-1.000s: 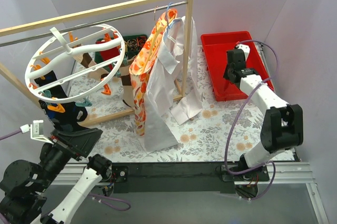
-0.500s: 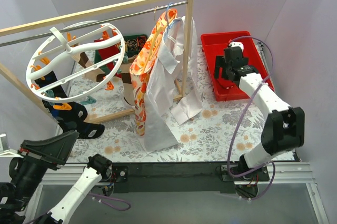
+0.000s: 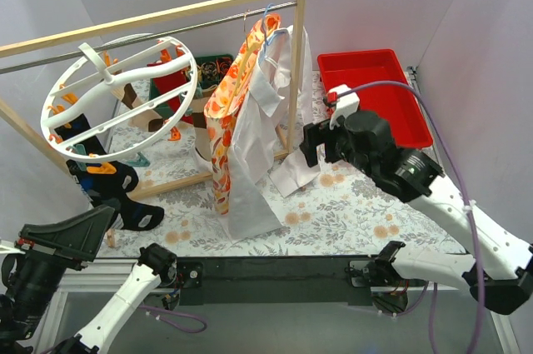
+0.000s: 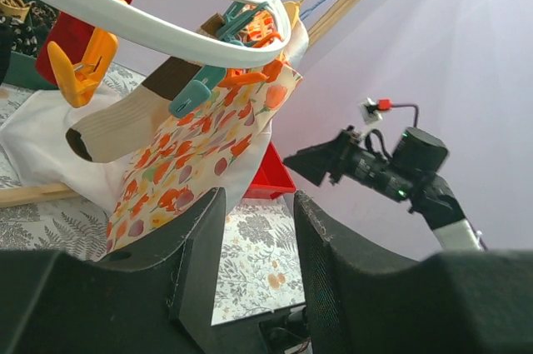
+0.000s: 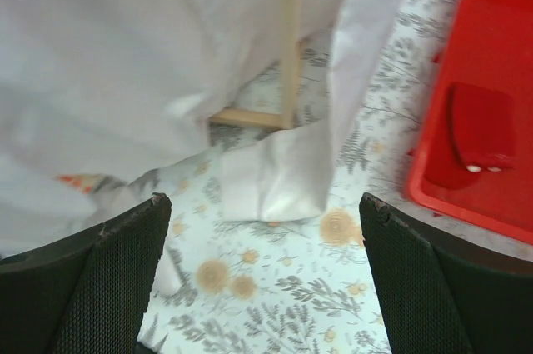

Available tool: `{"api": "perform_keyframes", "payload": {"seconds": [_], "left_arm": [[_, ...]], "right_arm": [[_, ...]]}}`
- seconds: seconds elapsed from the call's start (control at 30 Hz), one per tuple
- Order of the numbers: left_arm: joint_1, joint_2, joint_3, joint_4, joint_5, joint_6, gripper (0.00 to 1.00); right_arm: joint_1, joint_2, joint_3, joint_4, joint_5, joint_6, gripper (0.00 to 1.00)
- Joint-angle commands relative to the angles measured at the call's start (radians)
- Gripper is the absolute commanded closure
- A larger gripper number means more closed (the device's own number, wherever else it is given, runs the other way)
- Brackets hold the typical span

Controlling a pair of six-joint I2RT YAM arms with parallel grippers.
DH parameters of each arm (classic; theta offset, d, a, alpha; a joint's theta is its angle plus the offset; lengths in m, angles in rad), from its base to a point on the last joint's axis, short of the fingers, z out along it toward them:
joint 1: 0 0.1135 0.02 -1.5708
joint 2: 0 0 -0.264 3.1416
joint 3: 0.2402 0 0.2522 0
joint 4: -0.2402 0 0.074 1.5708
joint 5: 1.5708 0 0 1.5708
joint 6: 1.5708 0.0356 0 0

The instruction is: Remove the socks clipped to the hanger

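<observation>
The white round hanger (image 3: 193, 87) hangs from the rail at the left, with orange and teal clips around it. A black sock (image 3: 117, 191) dangles from its near edge, and a red sock (image 3: 172, 83) hangs at its far side. In the left wrist view a tan-and-brown sock (image 4: 125, 117) is clipped under the hanger's rim (image 4: 166, 33). My left gripper (image 3: 75, 233) sits high at the near left, in front of the black sock, open with nothing between its fingers (image 4: 258, 204). My right gripper (image 3: 315, 146) is wide open and empty (image 5: 266, 287), beside the white shirt's hem. Another red sock (image 5: 479, 133) lies in the red bin.
A wooden rack with a metal rail (image 3: 166, 14) carries the hanger, an orange floral garment (image 3: 229, 112) and a white shirt (image 3: 258, 162). The red bin (image 3: 391, 79) stands at the back right. A dark patterned box (image 3: 215, 67) sits behind the rack.
My right gripper opened over the red bin, then swung left and nearer, toward the white shirt. My left arm pulled back from the black sock to the near left corner.
</observation>
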Motion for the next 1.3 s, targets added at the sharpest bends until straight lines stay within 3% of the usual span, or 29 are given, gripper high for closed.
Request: {"api": "perform_keyframes", "payload": {"seconds": [0.0,0.13,0.3,0.5,0.67,0.83,1.27], "left_arm": [[-0.003,0.035,-0.024,-0.015,-0.029,0.017,0.64],[-0.005,0.033,-0.05,0.012,-0.044,0.017,0.64],[-0.005,0.032,-0.036,0.045,-0.046,0.02,0.64],[-0.005,0.01,-0.009,0.048,-0.044,-0.003,0.64],[-0.008,0.006,0.042,0.01,-0.046,-0.04,0.64],[-0.011,0.007,0.094,-0.044,-0.05,-0.072,0.64],[-0.012,0.001,0.106,-0.109,-0.049,-0.074,0.66]], "right_arm": [[0.162,-0.109,0.005,-0.018,-0.124,-0.027,0.02],[0.321,-0.163,-0.015,0.015,-0.252,-0.096,0.02],[0.531,-0.143,-0.064,0.189,-0.394,-0.104,0.02],[0.742,0.096,0.029,0.445,-0.347,-0.179,0.02],[0.768,0.386,0.195,0.551,-0.056,-0.11,0.02],[0.771,0.613,0.351,0.663,0.027,-0.083,0.02],[0.777,1.069,0.78,0.666,0.239,-0.058,0.02]]}}
